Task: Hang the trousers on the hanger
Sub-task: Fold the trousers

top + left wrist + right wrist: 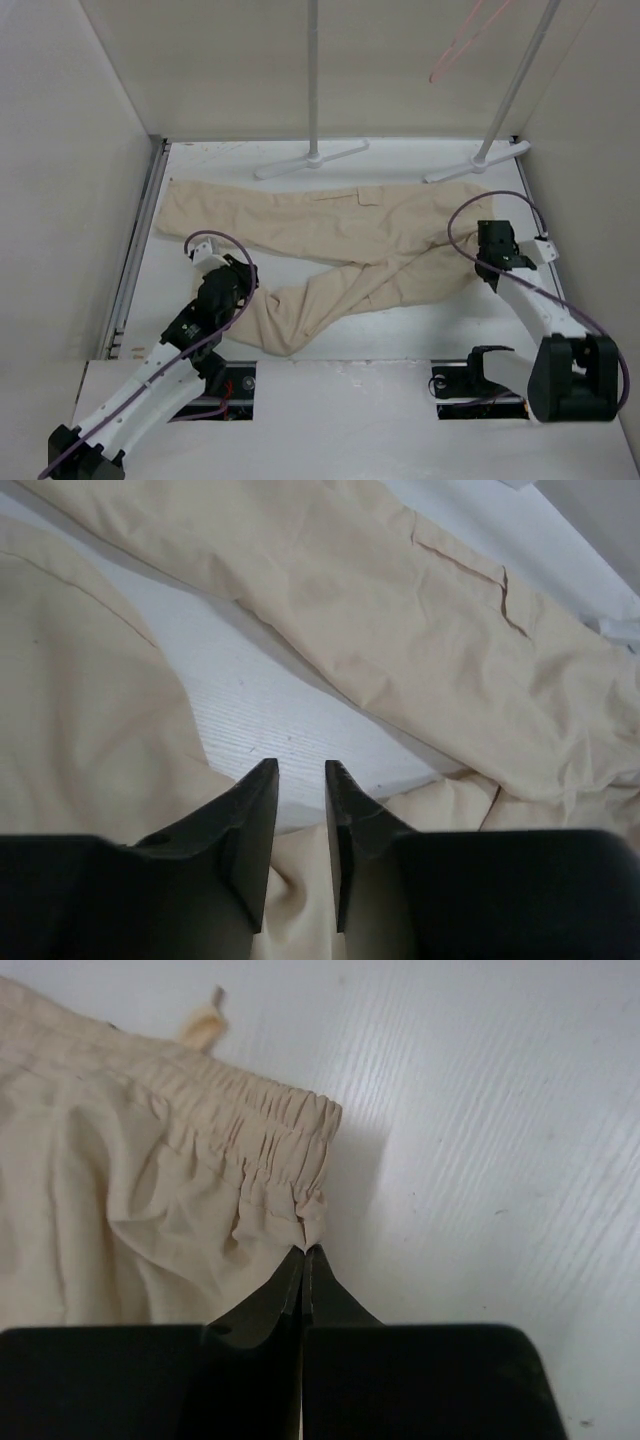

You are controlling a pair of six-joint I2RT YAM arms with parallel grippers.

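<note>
The beige trousers [330,225] lie spread across the white table, one leg running left and the other folded down toward the front. The pink hanger [462,40] hangs high at the back right, by the rack pole. My left gripper [243,283] is low over the folded leg. In the left wrist view its gripper [300,772] is open with a narrow gap, and a fold of trouser cloth [290,880] lies below the fingers. My right gripper [484,262] is at the waist end. In the right wrist view its gripper [305,1250] is shut on the corner of the gathered waistband [270,1150].
Two grey-white rack poles stand at the back on flat feet [310,160] [478,162]. White walls close in the table on the left, back and right. A metal rail [135,250] runs along the left edge. Bare table [430,320] lies in front of the trousers.
</note>
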